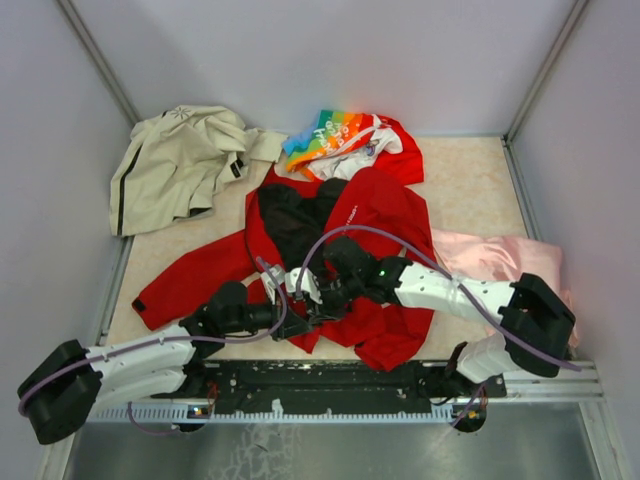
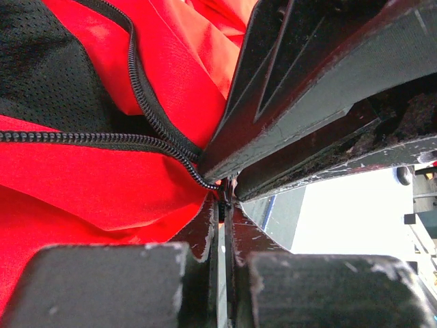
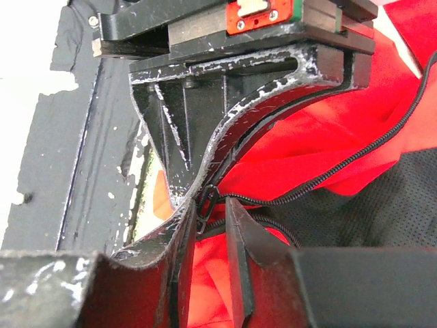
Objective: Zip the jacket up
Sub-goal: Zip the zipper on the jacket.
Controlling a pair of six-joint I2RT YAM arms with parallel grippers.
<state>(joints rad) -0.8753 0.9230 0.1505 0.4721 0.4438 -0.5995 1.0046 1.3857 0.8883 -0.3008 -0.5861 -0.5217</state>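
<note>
Top external view: the red jacket (image 1: pixel 385 215) lies sprawled mid-table, front open on its black mesh lining (image 1: pixel 295 220), with the left gripper (image 1: pixel 303 303) and right gripper (image 1: pixel 328 298) nose to nose at the near hem. The left one's pinched tight on the bottom end of the zipper (image 2: pixel 102 139), while the right's jaws sit slightly apart either side of the zipper pull (image 3: pixel 205 205), not clamped afaict. Thin, slick, floppy shell fabric, so it'll bunch unless the hem's held taut; I'd grab the small dark pull, not the cloth.
</note>
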